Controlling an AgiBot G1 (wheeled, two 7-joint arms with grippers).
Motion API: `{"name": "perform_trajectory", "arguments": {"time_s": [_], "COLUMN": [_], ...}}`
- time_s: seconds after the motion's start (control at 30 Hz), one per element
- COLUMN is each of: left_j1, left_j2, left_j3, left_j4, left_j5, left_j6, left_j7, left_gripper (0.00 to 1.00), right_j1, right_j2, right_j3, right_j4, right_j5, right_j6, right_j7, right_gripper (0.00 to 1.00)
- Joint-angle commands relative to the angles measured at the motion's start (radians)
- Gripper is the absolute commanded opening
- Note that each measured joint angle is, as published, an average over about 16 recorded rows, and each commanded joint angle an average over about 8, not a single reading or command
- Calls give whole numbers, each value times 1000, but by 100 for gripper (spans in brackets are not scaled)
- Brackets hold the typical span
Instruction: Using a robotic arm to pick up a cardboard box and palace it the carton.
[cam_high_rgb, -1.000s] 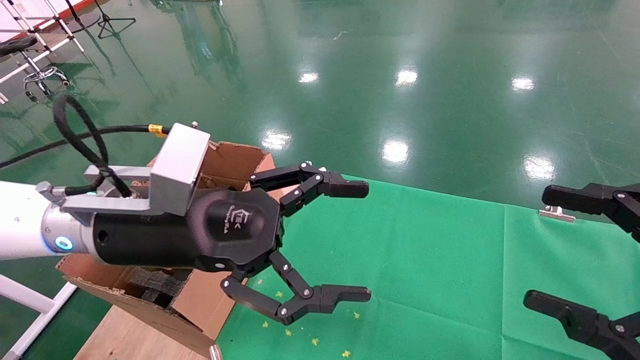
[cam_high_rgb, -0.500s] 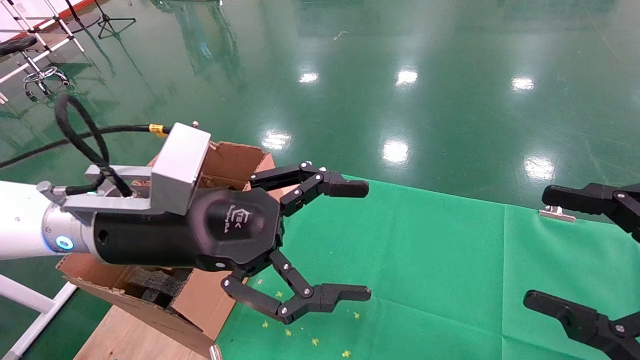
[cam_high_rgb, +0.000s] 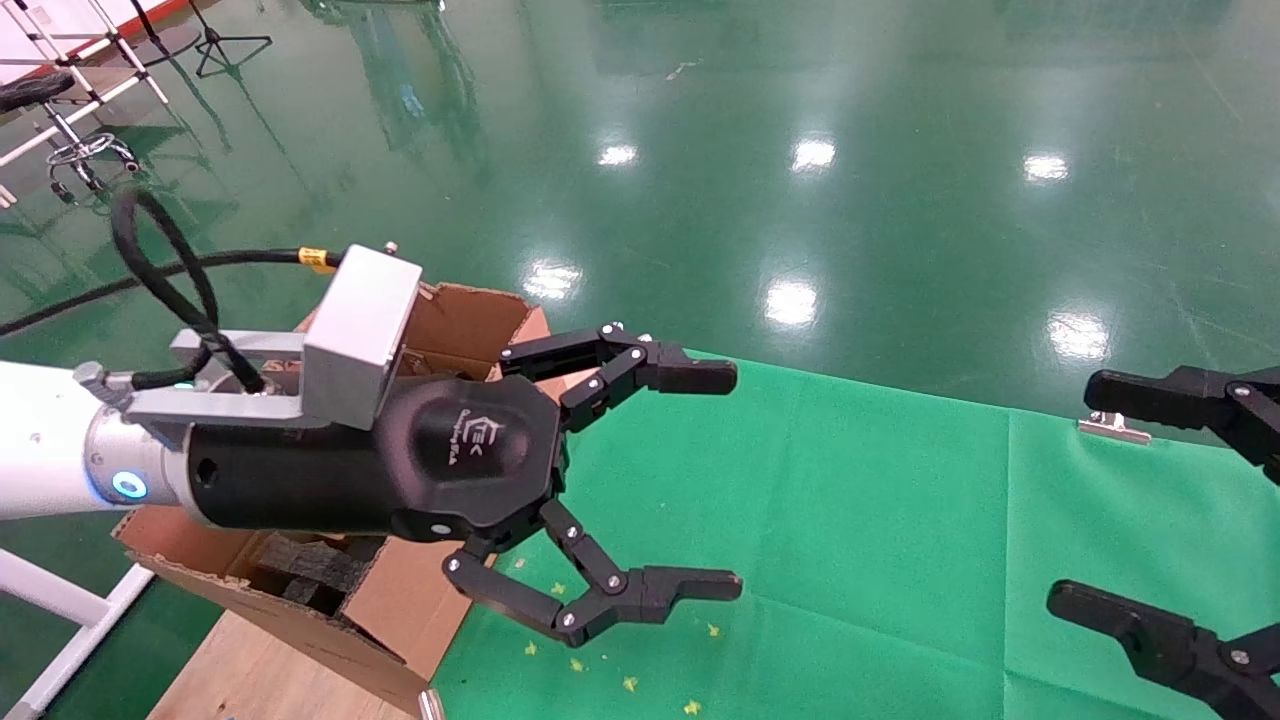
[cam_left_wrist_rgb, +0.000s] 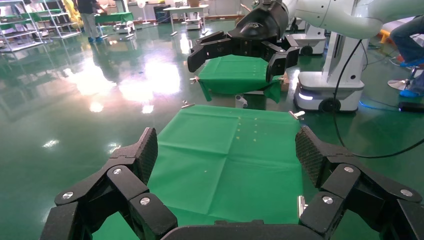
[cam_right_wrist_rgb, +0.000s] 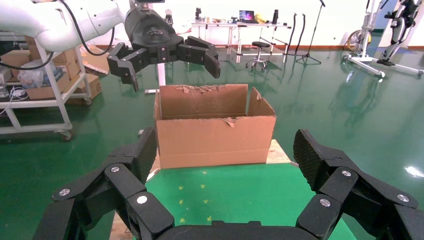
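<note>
The fingers (cam_high_rgb: 700, 378) of the left gripper (cam_high_rgb: 715, 480) are spread wide and hold nothing, with only green cloth showing in the gap between the 2 tips. This gripper hangs at the centre-left of the head view, above the edge of the bench (cam_high_rgb: 900, 520), its black body and white robotic arm (cam_high_rgb: 40, 450) passing over the carton (cam_high_rgb: 460, 320) at the lower left. The right gripper (cam_high_rgb: 1150, 500) sits at the far right edge of that view, also fully open and empty, above the cloth. The carton stands open with ragged flaps and dark foam (cam_high_rgb: 305, 570) visible inside. Where the cardboard box to be picked up is cannot be told from any of the views. The main risk, as I judge it, is that the left arm moves on with no box located: a blind reach could close on bare cloth, drag it, or knock the wrist against the carton's torn flap just under it, shifting the carton off its wooden board (cam_high_rgb: 260, 670).
</note>
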Motion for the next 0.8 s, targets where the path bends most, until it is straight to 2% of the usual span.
{"name": "perform_trajectory", "arguments": {"time_s": [0.03,0.8], "left_j1": [0,0], "left_j2": [0,0], "left_j3": [0,0], "left_j4": [0,0], "left_j5": [0,0], "left_j6": [0,0], "left_j7": [0,0], "left_gripper": [100,100], "right_j1": [0,0], "right_j2": [0,0], "right_j3": [0,0], "right_j4": [0,0], "right_j5": [0,0], "right_j6": [0,0], "right_j7": [0,0], "right_gripper": [100,100]}}
